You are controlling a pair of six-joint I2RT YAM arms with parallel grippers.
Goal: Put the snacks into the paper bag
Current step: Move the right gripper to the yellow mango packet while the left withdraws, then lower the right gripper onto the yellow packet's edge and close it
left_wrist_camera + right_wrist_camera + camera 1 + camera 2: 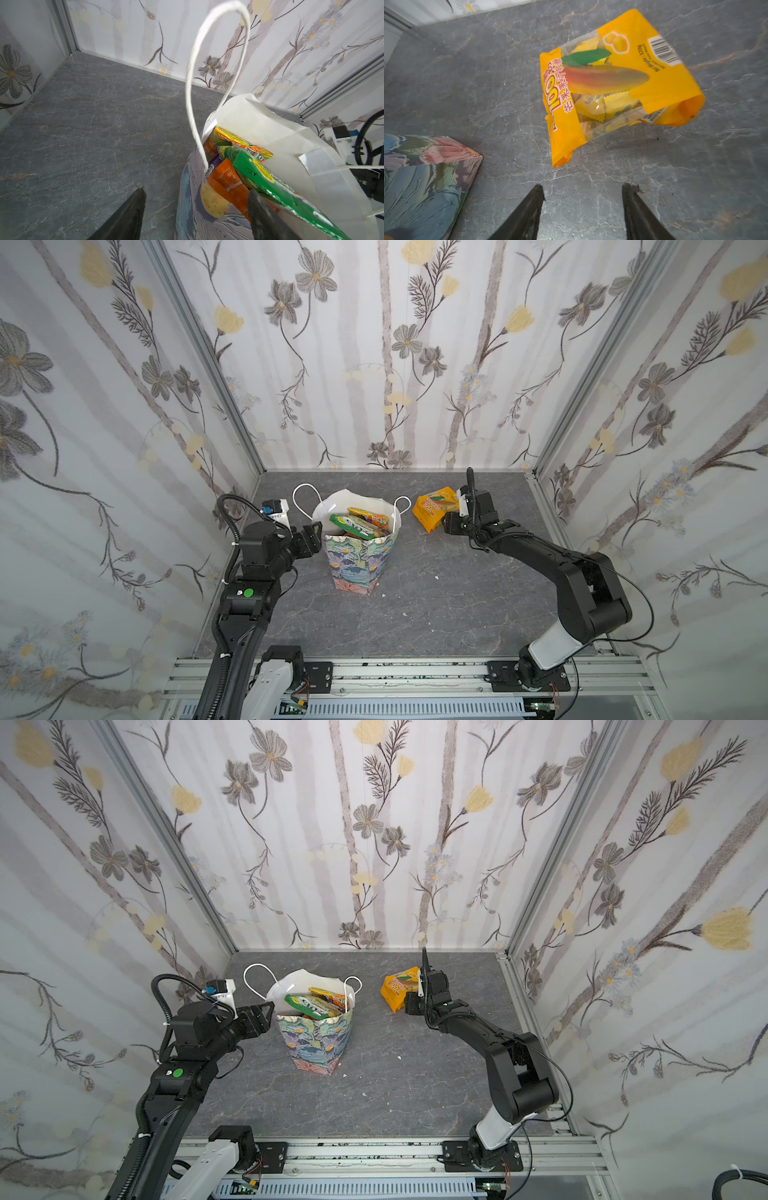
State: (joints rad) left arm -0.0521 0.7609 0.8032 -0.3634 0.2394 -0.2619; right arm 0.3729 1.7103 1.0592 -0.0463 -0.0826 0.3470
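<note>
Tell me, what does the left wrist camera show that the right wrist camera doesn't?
Only the left wrist view: the paper bag from above, open, with its white cord handle and a green packet and orange packet inside. Only the right wrist view: a yellow mango packet lying on the table. Both: the bag's painted outside, the grey table, the flowered wall, and an open tool: left tool, right tool.

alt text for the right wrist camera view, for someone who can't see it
A yellow-orange snack packet with a mango picture lies on the grey marbled tabletop, just ahead of the open, empty right gripper. A corner of the floral paper bag shows at the frame's edge, apart from the packet.
</note>
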